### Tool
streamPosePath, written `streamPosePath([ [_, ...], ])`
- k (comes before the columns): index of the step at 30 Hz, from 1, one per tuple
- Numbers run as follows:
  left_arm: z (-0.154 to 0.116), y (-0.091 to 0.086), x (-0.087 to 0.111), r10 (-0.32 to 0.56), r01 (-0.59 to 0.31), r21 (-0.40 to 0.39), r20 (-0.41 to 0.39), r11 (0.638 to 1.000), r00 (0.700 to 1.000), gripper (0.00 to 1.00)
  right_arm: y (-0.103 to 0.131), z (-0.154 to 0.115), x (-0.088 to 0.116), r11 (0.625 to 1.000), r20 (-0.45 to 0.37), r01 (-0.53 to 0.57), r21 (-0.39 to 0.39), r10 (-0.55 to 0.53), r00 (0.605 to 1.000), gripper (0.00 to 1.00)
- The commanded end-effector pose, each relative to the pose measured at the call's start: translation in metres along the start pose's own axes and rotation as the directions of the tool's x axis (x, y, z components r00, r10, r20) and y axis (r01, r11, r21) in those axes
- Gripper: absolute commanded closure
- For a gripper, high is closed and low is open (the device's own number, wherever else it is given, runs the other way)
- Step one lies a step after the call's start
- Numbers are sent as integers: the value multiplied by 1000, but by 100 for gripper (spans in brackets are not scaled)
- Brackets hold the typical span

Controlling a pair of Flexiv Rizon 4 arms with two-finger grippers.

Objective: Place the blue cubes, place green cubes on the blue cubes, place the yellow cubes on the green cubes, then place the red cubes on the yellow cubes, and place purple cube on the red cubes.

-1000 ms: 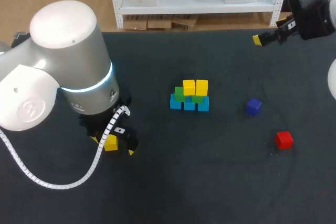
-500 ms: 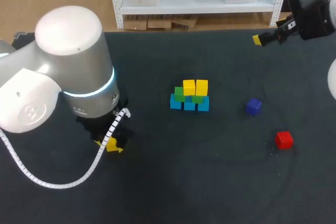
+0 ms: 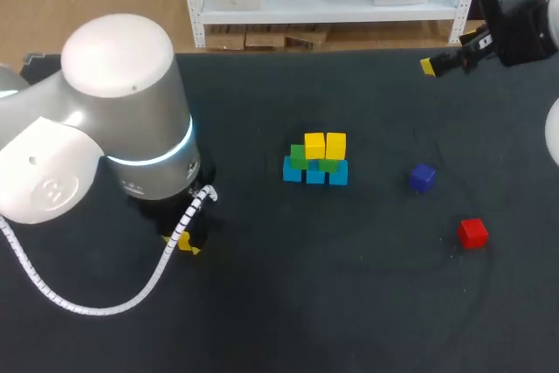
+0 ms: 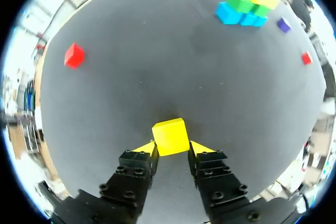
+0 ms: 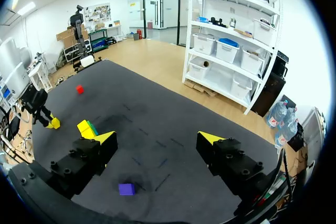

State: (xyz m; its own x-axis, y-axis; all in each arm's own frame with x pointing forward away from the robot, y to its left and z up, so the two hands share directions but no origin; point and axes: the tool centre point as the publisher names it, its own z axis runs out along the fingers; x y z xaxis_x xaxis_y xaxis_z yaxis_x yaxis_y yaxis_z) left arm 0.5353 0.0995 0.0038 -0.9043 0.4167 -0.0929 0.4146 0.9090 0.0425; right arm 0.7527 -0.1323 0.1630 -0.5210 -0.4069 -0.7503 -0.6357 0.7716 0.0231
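A loose yellow cube [image 4: 169,136] lies on the dark table, with my left gripper [image 4: 172,148] shut on it, a yellow tip touching each side. In the head view that cube [image 3: 186,242] peeks out below my left arm. The stack [image 3: 315,160] at mid-table has blue cubes [image 3: 314,173] at the bottom, green cubes [image 3: 300,157] on them and two yellow cubes [image 3: 325,144] on top. A purple cube [image 3: 422,176] and a red cube [image 3: 472,232] lie to its right. A second red cube [image 4: 74,55] sits far off to the side. My right gripper [image 5: 157,139] hangs open and empty high over the far right corner.
The dark table [image 3: 349,303] is bare across its front and between the stack and my left arm. My left arm's big joint [image 3: 122,111] hides the table's left part in the head view.
My left gripper's fingers have closed in on the yellow cube, which stays on the table. The left arm shifted slightly right. The right arm and the other cubes have not moved.
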Motion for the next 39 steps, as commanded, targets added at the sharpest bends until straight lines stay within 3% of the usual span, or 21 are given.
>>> streamPosePath([
  [1, -7, -4, -13, 105, -105, 14, -4, 994, 994, 100, 1, 0, 0, 1000, -1, 0, 3, 0, 1000, 0],
  [4, -16, -4, -23, 213, -213, 38, 2, 976, 977, 100, 1, 0, 0, 1000, -1, 0, 3, 0, 1000, 0],
  [7, -32, -1, -34, 346, -348, 69, 36, 935, 937, 100, 1, 0, 0, 1000, -1, 0, 3, 0, 1000, 0],
  [11, -56, 11, -51, 516, -523, 93, 87, 847, 852, 100, 1, 0, 0, 1000, -1, 0, 3, 0, 1000, 0],
  [17, -87, 21, -84, 737, -744, 128, 108, 655, 667, 100, 1, 0, 0, 1000, -1, 0, 3, 0, 1000, 0],
  [19, -92, 20, -95, 821, -826, 108, 99, 553, 562, 100, 1, 0, 0, 1000, -1, 0, 3, 0, 1000, 0],
  [20, -94, 19, -100, 839, -845, 120, 113, 521, 533, 100, 1, 0, 0, 1000, -1, 0, 3, 0, 1000, 0],
  [21, -96, 17, -105, 866, -874, 110, 122, 473, 484, 100, 1, 0, 0, 1000, -1, 0, 3, 0, 1000, 0],
  [22, -98, 14, -108, 899, -907, 99, 127, 409, 419, 100, 1, 0, 0, 1000, -1, 0, 3, 0, 1000, 0],
  [25, -98, 10, -120, 938, -944, 102, 117, 314, 325, 100, 1, 0, 0, 1000, -1, 0, 3, 0, 1000, 0],
  [27, -97, 7, -129, 951, -953, 112, 103, 280, 292, 100, 1, 0, 0, 1000, -1, 0, 3, 0, 1000, 0],
  [35, -90, -13, -152, 991, -991, 98, 85, 92, 101, 100, 1, 0, 0, 1000, -1, 0, 3, 0, 1000, 0],
  [38, -88, -18, -160, 995, -993, 112, 81, 48, 57, 100, 1, 0, 0, 1000, -1, 0, 3, 0, 1000, 0],
  [39, -88, -19, -163, 995, -993, 113, 83, 45, 55, 100, 1, 0, 0, 1000, -1, 0, 3, 0, 1000, 0],
])
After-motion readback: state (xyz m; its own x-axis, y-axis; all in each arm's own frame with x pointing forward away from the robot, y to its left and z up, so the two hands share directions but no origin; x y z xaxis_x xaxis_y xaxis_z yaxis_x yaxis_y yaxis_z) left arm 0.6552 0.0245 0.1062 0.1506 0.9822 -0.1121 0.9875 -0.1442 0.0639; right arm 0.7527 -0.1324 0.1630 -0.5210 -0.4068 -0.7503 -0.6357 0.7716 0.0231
